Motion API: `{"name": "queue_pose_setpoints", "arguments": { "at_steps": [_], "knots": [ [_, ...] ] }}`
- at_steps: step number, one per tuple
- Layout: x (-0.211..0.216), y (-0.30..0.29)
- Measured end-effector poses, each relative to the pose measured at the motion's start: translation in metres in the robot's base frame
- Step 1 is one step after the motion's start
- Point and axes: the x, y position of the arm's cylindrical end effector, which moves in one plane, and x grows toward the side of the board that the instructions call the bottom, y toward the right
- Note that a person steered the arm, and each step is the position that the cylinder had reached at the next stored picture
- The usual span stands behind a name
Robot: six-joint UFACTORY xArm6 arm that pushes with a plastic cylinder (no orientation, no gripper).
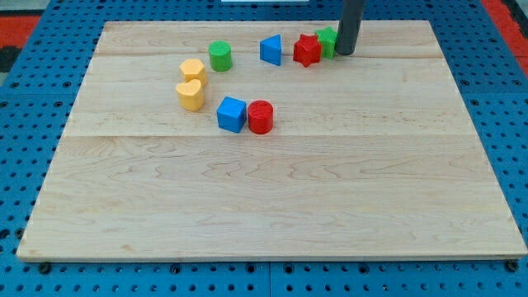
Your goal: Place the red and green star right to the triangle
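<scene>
1. The arm's tip (346,53) sits near the view's top edge of the wooden board (272,206), touching or all but touching the right side of the green star (327,40); the rod hides part of that block, so true contact cannot be confirmed.

2. The red star (307,50) lies just left of the green star, the 2 apparently touching, and the blue triangle (271,49) sits just left of the red star with a narrow gap between them. Both stars therefore already lie on the triangle's right.

3. There are no jaws to report: the arm ends in a plain rod, so nothing is clenched, released or grasped (it can only shove).

4. Judged from this layout, the step in hand looks like a final closing-up of the row. Doing it well calls for a short, slow push toward the view's left, aimed through the middle of the green star so the force runs along the line of the 2 stars.

5. An off-centre push would likely spin the green star or squeeze the red star out toward the view's bottom.

6. Pushing too far risks driving the triangle toward the green cylinder (219,56); the nudge should end once the red star meets it.

7. The 2 yellow blocks (191,82), the blue cube (232,113) and the red cylinder (260,116) lie well apart from this path.
</scene>
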Motion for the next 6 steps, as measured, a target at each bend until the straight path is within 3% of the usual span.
{"name": "queue_pose_setpoints", "arguments": {
  "at_steps": [1, 2, 6],
  "knots": [
    [0.009, 0.015],
    [0.018, -0.034],
    [0.042, -0.124]
  ]
}}
